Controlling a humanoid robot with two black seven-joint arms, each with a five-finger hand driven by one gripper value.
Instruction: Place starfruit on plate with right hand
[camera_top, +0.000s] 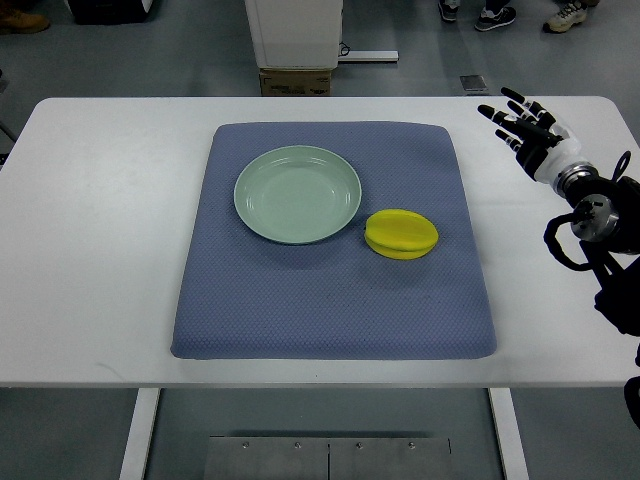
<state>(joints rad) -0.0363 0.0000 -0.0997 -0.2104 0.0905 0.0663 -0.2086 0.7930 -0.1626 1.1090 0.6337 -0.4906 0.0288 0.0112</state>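
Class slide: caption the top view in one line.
Open right hand hovers beside the mat; starfruit lies beside the empty plate.

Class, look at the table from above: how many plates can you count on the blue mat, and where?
1. A single green plate sits on the left-centre of the blue mat, just left of the yellow starfruit. Nothing is piled up, so no other plate seems hidden.

Right arm (600, 240) cut off at the right edge; shoes (497, 14) cropped at the top

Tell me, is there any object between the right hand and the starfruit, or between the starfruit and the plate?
Nothing visible: only bare mat between the right hand, starfruit and plate.
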